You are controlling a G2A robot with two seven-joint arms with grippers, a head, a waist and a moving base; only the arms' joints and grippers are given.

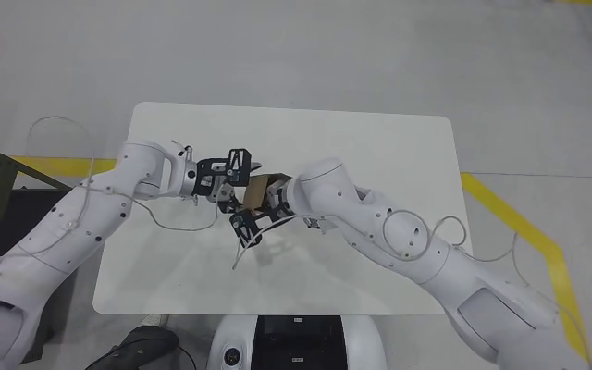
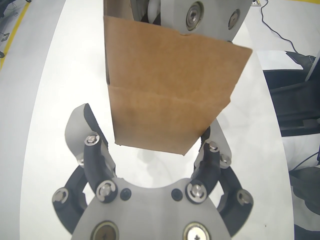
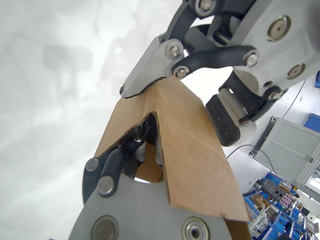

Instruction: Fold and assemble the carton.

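Observation:
A brown cardboard carton (image 1: 256,191) hangs in the air over the middle of the white table (image 1: 370,139), partly folded into a sleeve with loose flaps. My right gripper (image 3: 147,138) is shut on the carton (image 3: 190,156), with one finger inside the sleeve and its tips mostly hidden by the cardboard. It sits just right of the carton in the top view (image 1: 245,222). My left gripper (image 2: 147,123) is open and straddles the carton's (image 2: 170,83) free end flap; one pad touches the flap's corner. The right wrist view shows that left gripper (image 3: 175,116) spread around the carton's far end.
Thin cables (image 1: 176,225) loop from the arms over the table's left half. The table's front edge (image 1: 277,313) is well clear of the grippers. Yellow floor tape (image 1: 518,222) runs beside the table.

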